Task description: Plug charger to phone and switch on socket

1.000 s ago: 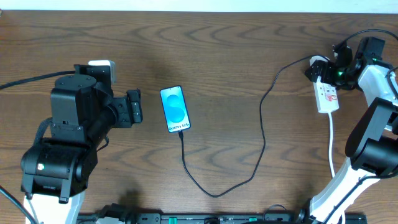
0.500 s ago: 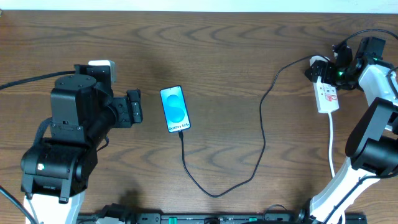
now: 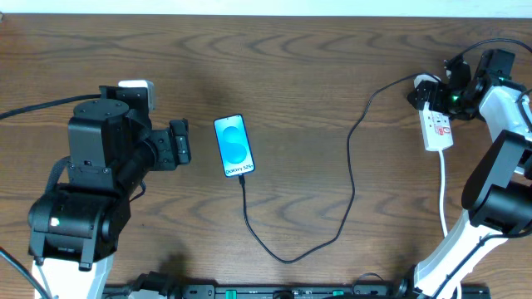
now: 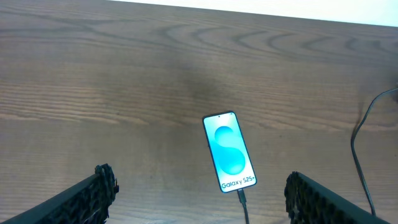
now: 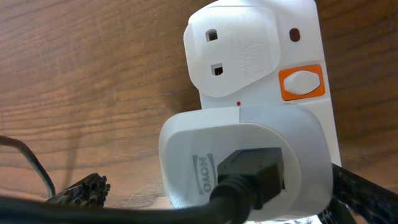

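The phone (image 3: 233, 146) lies face up near the middle of the wooden table (image 3: 316, 58), its blue screen lit and its lower end toward the robot. The charger (image 3: 287, 259) has its small plug tip seated at that lower edge. From there the black cable loops toward the table's near edge, then rises to the right and runs to the socket (image 3: 436, 123) at the far right. The left gripper (image 4: 200, 186) hovers just left of the phone with its jaws spread wide and nothing between them; in the left wrist view the phone sits ahead of the two dark fingers (image 4: 102, 185), apart from both. The right gripper (image 5: 221, 183) hangs over the far end of the socket, also spread wide, one finger on each side of the strip and gripping nothing. Close below it, a white adapter (image 5: 242, 162) carrying the black cable is pushed into the strip. Just beyond it are an unused outlet and an orange switch (image 5: 301, 83), whose position cannot be read. The socket's thick white cord (image 3: 443, 191) trails toward the table's near edge.
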`<action>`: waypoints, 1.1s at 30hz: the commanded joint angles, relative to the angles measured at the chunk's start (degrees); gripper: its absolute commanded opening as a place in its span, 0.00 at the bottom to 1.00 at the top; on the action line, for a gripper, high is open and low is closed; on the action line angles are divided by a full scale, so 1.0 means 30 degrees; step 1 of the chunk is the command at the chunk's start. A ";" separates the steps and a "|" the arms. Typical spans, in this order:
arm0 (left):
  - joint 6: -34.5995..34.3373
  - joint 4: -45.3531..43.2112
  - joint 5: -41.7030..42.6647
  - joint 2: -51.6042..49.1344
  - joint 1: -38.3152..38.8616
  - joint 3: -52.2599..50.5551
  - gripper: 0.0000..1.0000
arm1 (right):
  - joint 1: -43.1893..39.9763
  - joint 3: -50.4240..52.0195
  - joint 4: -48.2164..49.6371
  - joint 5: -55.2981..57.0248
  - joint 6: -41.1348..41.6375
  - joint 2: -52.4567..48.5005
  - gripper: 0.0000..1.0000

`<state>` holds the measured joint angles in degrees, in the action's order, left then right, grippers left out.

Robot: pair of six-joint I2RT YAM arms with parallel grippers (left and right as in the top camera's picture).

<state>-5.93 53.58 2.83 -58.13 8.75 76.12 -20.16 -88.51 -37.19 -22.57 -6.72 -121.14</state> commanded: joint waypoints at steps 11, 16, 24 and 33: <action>0.0189 0.0000 -0.0182 -0.0073 0.0036 0.0204 0.88 | 0.0678 -0.0525 -0.1953 -0.1683 0.0641 -0.0947 0.99; 0.0189 0.0000 -0.0182 -0.0080 0.0036 0.0204 0.88 | 0.0678 -0.1843 -0.2929 -0.0634 0.0619 -0.0940 0.99; 0.0189 0.0000 -0.0175 -0.0080 0.0036 0.0204 0.88 | 0.0685 -0.2390 -0.3286 -0.0583 0.0437 -0.0940 0.99; 0.0189 0.0000 -0.0182 -0.0073 0.0036 0.0204 0.88 | 0.0699 -0.2390 -0.3315 -0.0568 -0.0299 -0.0940 0.99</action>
<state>-5.93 53.56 2.81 -58.13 8.75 76.12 -19.94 -94.72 -47.29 -21.19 -6.22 -123.07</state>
